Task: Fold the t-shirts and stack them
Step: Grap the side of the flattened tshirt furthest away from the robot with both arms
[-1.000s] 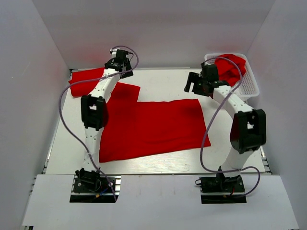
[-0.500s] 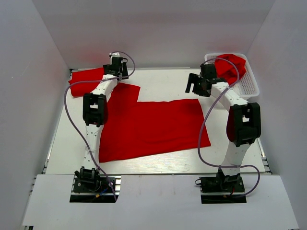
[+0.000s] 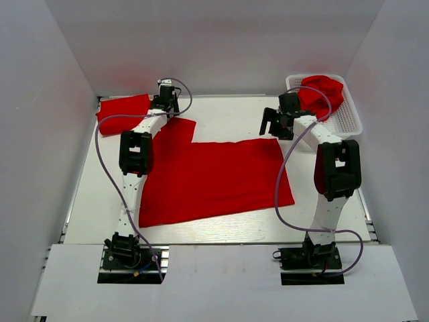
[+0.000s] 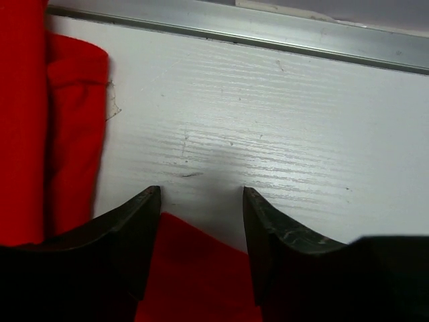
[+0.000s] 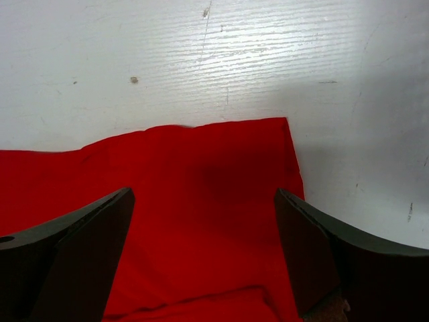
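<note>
Top view: a plain bright red cloth t-shirt lies spread flat mid-tabletop, laid out for folding. A folded red t-shirt sits at the far left, probably the start of the stack. A crumpled red t-shirt waits in the white plastic mesh basket.
Left wrist view: the left pincer is spread, straddling the flat shirt's far left corner, apparently to pinch it.
Right wrist view: the right pincer is spread over the far right corner, likely for a matching grip.

Spread plain cloth t-shirt: bright red, no print. Folded cloth t-shirt: same red. Bunched cloth t-shirt: red too. Plastic mesh basket: white. Flat tabletop: white, fine grain lines. Left arm, right arm: white links, black joints.
</note>
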Controlling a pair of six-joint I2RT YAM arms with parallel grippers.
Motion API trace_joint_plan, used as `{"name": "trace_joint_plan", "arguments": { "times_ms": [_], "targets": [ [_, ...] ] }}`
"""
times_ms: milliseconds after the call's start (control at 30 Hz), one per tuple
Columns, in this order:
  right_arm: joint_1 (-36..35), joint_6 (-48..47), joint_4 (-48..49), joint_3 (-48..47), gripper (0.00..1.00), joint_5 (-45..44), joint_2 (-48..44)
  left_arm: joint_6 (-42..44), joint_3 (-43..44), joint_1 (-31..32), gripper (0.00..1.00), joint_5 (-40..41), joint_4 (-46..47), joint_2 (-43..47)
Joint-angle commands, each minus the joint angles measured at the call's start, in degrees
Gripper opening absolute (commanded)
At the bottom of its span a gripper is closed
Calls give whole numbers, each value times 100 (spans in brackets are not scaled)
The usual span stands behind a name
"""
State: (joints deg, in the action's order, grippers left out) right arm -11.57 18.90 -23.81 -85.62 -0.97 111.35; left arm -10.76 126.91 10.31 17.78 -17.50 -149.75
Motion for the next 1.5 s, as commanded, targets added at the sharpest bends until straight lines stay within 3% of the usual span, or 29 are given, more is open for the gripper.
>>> {"name": "trace_joint_plan", "arguments": {
  "times_ms": [0,167,367,567,667,700,767,800,1200,1467],
  "targets": [
    [50,17,-9,-270,90,-26,89,-153,-342,15,62,120,-360,147],
    [59,35,-9,-271,90,1,106,-233,-800,15,70,137,-535,438],
    [59,53,-1,-148,90,9,27,-233,-922,15,71,209,-738,491],
    [50,97,-9,-77,90,-105,-8,-286,-1160,15,59,-82,-930,596],
    [50,158,-1,-68,90,-193,-8,-453,-1449,15,47,-20,-879,710],
    [50,141,17,-86,90,-193,18,-453,-1572,15,30,-107,-800,772],
    [41,211,17,-138,90,-219,71,-453,-1573,15,6,-161,-799,772],
    [59,211,0,-165,90,-245,88,-453,-1625,15,0,-161,-799,833],
    [6,439,-53,-1017,90,-614,941,-207,-2276,15,0,-266,220,1606],
    [-3,677,-97,-623,90,-1195,976,-207,-2469,15,0,-381,387,1782]
  ]
}}
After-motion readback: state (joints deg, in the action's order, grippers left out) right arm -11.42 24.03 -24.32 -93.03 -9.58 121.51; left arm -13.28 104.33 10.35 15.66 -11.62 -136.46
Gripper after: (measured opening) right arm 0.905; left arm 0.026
